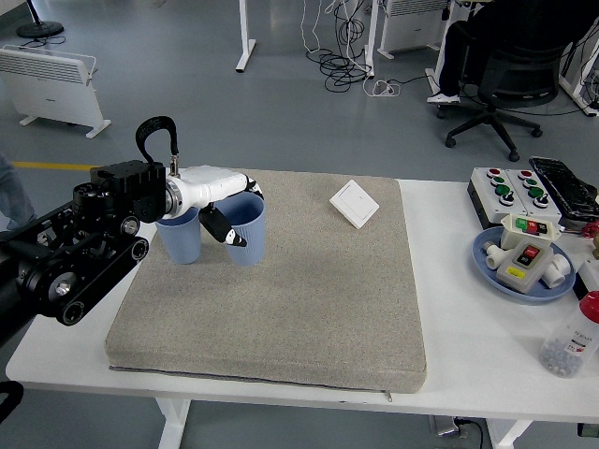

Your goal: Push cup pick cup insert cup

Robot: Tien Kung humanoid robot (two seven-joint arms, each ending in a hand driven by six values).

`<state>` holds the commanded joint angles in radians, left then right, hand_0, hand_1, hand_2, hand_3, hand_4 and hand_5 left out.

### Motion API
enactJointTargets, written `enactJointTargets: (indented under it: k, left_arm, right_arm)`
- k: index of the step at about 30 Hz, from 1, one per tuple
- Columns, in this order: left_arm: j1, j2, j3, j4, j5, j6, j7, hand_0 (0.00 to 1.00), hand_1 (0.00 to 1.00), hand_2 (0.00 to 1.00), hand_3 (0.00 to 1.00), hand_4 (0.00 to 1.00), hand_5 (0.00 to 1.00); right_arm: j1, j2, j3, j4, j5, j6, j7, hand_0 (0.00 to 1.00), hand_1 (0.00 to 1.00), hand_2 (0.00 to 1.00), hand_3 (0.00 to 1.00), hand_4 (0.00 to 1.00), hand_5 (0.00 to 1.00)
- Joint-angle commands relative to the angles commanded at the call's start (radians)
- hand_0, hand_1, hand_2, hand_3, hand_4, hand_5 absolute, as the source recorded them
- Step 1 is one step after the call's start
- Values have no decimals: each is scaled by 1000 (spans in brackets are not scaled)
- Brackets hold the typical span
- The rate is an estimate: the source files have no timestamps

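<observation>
Two blue cups stand out on the grey mat point(309, 309) at its far left. My left hand point(241, 217), white with black fingertips, is shut on the right blue cup point(249, 236), thumb outside the wall and fingers over the rim. This cup looks raised a little off the mat. The other blue cup point(181, 239) stands upright just to its left, partly behind my black forearm. The right arm is out of the picture.
A white switch plate point(354, 203) lies on the mat's far right. On the table's right are a button box point(510, 186), a blue plate point(487, 265) holding switches, a black device point(564, 181) and a clear bottle point(568, 342).
</observation>
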<state>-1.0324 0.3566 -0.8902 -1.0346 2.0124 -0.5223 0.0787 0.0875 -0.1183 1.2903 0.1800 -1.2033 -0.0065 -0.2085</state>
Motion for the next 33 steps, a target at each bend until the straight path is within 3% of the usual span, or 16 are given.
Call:
enactJointTargets:
  k: [8, 14, 23, 33]
  left_arm:
    - [-43, 57, -85, 16, -10, -34, 25, 438, 456, 456, 414, 426, 2]
    - [-85, 78, -135, 81, 27, -47, 26, 438, 456, 456, 414, 426, 2]
    - [-115, 57, -114, 176, 75, -49, 21, 440, 457, 456, 415, 427, 2]
    - [-99, 50, -109, 230, 103, -39, 6, 442, 459, 457, 416, 434, 2]
  right_arm:
    - [0, -2, 0, 0, 3, -1, -1, 697, 590, 601, 546, 109, 430]
    - [-1, -3, 0, 0, 3, -1, -1, 697, 590, 601, 546, 109, 430]
    - [-2, -2, -3, 0, 1, -1, -2, 697, 592, 600, 545, 109, 430]
    - [-3, -1, -3, 0, 2, -1, -1, 697, 592, 601, 546, 108, 429]
